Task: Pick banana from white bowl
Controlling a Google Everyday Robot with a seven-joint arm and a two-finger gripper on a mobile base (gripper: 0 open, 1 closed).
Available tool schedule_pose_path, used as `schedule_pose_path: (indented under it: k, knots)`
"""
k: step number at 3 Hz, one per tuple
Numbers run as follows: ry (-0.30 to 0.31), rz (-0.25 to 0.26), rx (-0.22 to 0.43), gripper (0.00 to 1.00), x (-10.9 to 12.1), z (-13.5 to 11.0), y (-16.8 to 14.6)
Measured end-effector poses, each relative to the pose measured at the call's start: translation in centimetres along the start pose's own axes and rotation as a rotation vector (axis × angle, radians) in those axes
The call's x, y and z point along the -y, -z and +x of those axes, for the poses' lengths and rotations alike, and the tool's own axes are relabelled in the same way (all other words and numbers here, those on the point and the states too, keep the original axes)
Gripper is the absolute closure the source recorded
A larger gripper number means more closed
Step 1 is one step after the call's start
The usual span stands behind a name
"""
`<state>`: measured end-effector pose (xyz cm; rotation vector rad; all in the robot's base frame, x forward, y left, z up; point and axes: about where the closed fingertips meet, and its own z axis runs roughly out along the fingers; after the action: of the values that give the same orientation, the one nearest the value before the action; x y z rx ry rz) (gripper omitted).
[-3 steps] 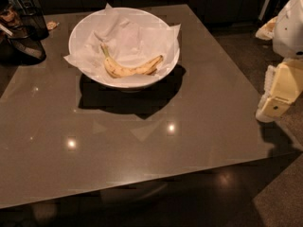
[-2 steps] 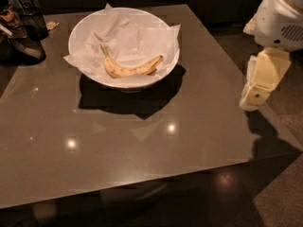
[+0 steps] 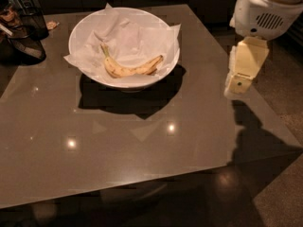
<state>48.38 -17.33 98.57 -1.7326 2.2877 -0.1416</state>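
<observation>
A curved yellow banana (image 3: 131, 68) with brown speckles lies inside the wide white bowl (image 3: 85, 20), on crumpled white paper, with its greenish stem pointing to the upper left. The bowl stands on the far half of the brown table (image 3: 142, 141). My gripper (image 3: 238, 83) hangs at the right edge of the table, below the white arm housing (image 3: 265, 8). It is well to the right of the bowl, apart from it, and holds nothing.
A dark wire basket (image 3: 21, 44) and a dark mesh cup (image 3: 33, 20) stand at the table's far left corner. The table's right edge runs just below my gripper. Dark floor lies to the right and in front.
My arm has swung in from the right, up and to the left, and now hangs over the table's right edge. The banana and bowl have not moved.
</observation>
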Motion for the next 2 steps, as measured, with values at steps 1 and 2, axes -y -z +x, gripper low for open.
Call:
schedule_pose_path:
  k: [1, 2]
  knots:
    - [0.014, -0.002, 0.018, 0.00, 0.2, -0.1, -0.1]
    - [0.065, 0.007, 0.046, 0.00, 0.8, -1.8, 0.4]
